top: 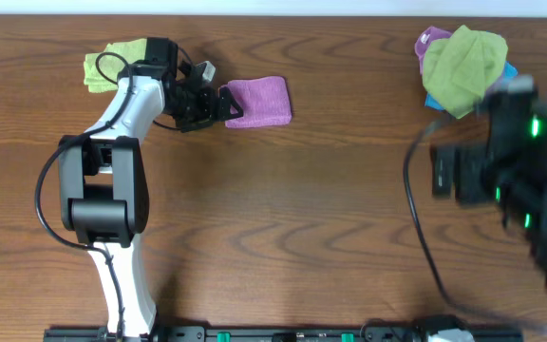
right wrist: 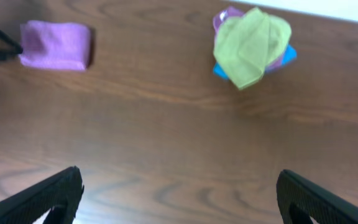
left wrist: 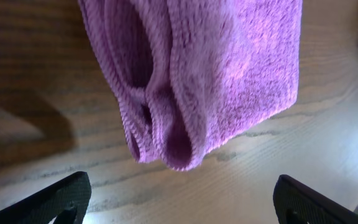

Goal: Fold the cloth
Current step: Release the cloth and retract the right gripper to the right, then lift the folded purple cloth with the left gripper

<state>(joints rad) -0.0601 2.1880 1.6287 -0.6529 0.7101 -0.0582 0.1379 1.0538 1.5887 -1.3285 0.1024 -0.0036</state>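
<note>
The purple fuzzy microfibre cloth [top: 259, 102] lies on the brown wooden desk [top: 302, 209], left of centre toward the far edge, folded into a compact rectangle. Its layered edges face the left wrist camera, so the fold looks largely done. The left fingers [left wrist: 48, 200] are spread wide just beside its end, gripping nothing, probably so as not to disturb the layers. The right fingers [right wrist: 42, 194], equally wide and empty, hover well apart, out of the way near a heap topped by a lime-green cloth [top: 463, 57].

Table [top: 283, 209]: cloth [top: 259, 102], green cloth [top: 107, 68], prob. 3-cloth pile [top: 463, 66]
</note>
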